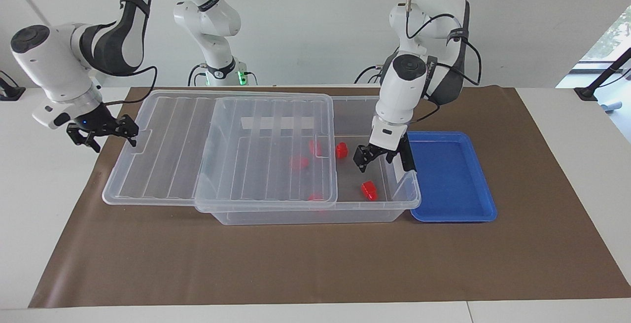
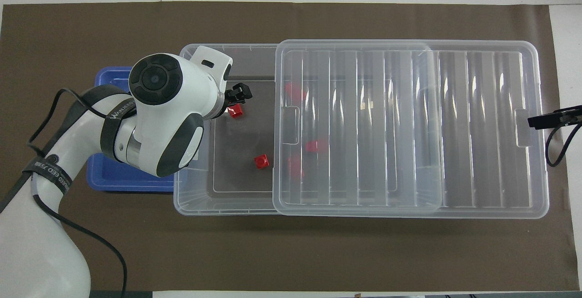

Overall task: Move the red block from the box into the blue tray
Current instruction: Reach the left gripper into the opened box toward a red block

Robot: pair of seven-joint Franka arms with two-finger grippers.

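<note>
The clear box (image 1: pixel 394 203) (image 2: pixel 195 204) stands mid-table, its ribbed lid (image 1: pixel 222 140) (image 2: pixel 409 129) slid partway toward the right arm's end. One red block (image 1: pixel 368 190) (image 2: pixel 235 111) and another (image 1: pixel 341 150) (image 2: pixel 261 161) lie uncovered on the box floor. More red blocks (image 1: pixel 298 162) (image 2: pixel 313 145) show through the lid. My left gripper (image 1: pixel 374 161) (image 2: pixel 234 100) hangs open inside the box over the first block, holding nothing. The blue tray (image 1: pixel 448 180) (image 2: pixel 132 182) sits against the box at the left arm's end. My right gripper (image 1: pixel 101 134) (image 2: pixel 552 118) is at the lid's end rim.
A black latch (image 1: pixel 406 158) stands up on the box's end wall beside the tray, close to my left gripper. The brown mat (image 1: pixel 296 264) (image 2: pixel 291 252) covers the table under everything, with bare white table around it.
</note>
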